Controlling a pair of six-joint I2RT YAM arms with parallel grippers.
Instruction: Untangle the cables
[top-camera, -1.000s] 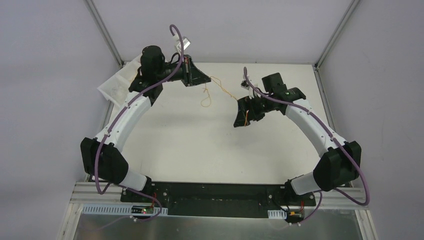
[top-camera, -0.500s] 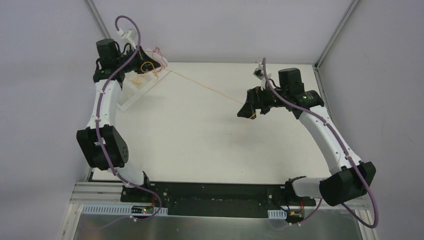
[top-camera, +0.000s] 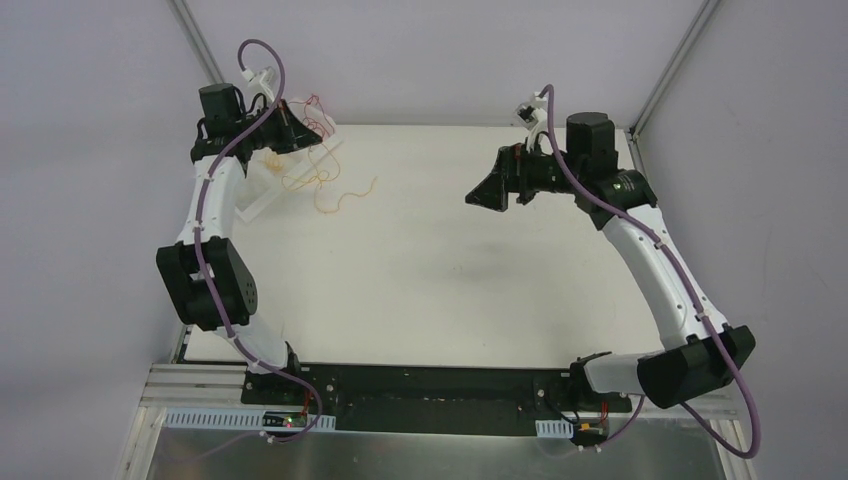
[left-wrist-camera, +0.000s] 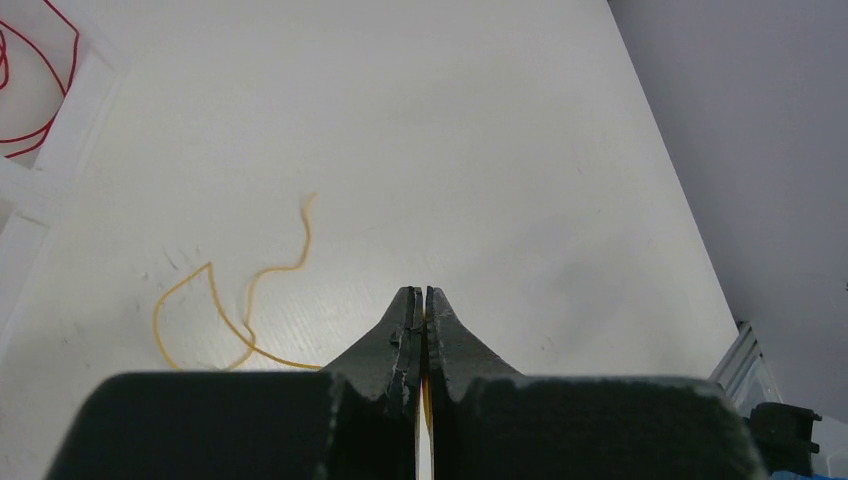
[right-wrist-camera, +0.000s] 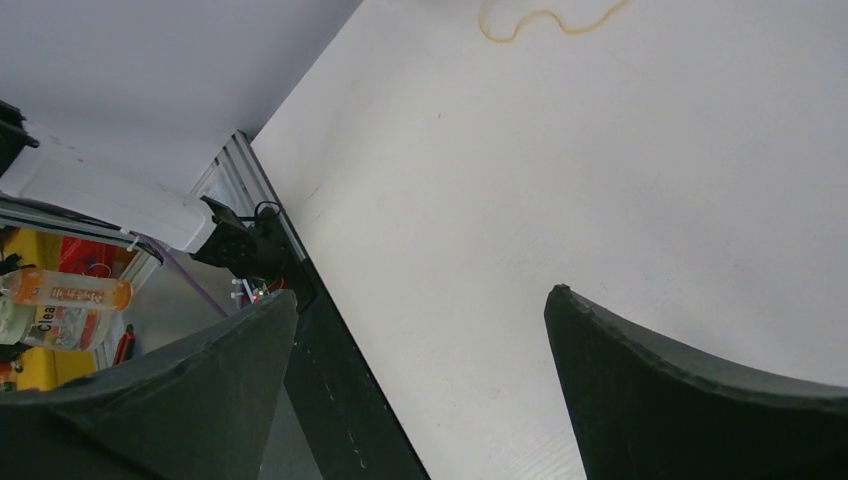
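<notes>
A thin orange cable (top-camera: 340, 195) lies slack and curly on the white table, running from the tray's edge toward the middle. It shows in the left wrist view (left-wrist-camera: 250, 310) and at the top of the right wrist view (right-wrist-camera: 540, 18). My left gripper (top-camera: 312, 128) hangs over the far left corner. Its jaws (left-wrist-camera: 421, 292) are shut, with an orange strand pinched between them. A red cable (left-wrist-camera: 30, 90) lies coiled in the tray. My right gripper (top-camera: 490, 193) is wide open and empty (right-wrist-camera: 422, 297), held above the table's far right part.
A white tray (top-camera: 262, 185) sits at the far left corner under the left arm. Metal frame posts (top-camera: 205, 50) stand at both back corners. A black base rail (top-camera: 430, 385) runs along the near edge. Off the table, the right wrist view shows bottles (right-wrist-camera: 60, 290).
The orange cable was stretched taut between both grippers. The right gripper has let go and moved back and up, and the cable has sprung back slack near the tray.
</notes>
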